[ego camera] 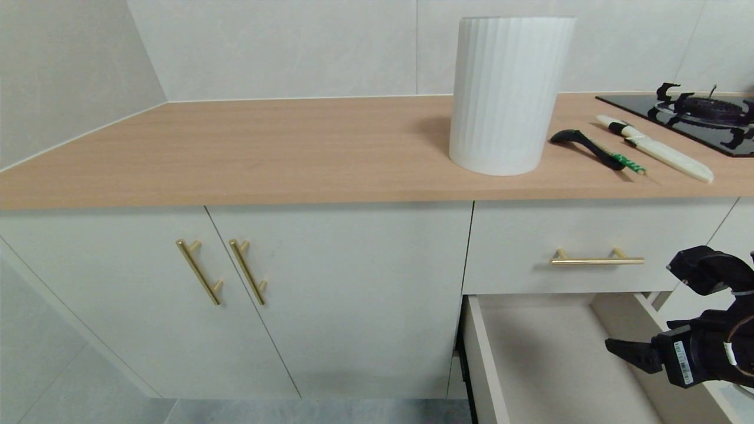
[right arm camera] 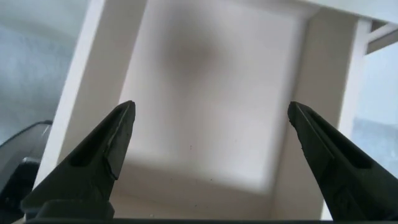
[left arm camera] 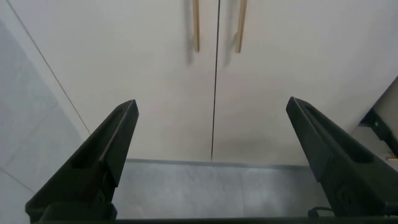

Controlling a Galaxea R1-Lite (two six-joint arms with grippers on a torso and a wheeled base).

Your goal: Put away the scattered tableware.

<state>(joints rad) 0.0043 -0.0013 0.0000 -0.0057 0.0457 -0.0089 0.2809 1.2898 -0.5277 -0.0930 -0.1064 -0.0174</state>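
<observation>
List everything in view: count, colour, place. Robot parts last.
Ribbed cylindrical container: 1, white, on wooden countertop.
Spoon: 1, black, and chopsticks: 1 pair, wooden with green ends, between container and knife.
Knife: 1, cream, beside hob.
Gas hob: 1, black, countertop's right end.
Cabinet doors: 2, pale, gold handles, under countertop.
Upper drawer: 1, pale, gold handle, shut.
Lower drawer: 1, pale, pulled open.
Left gripper: 1, black, open, facing cabinet doors.
Right gripper: 1, black, open, over lower drawer.

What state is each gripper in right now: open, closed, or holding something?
Left gripper: open, empty.
Right gripper: open, empty, over the open drawer.
</observation>
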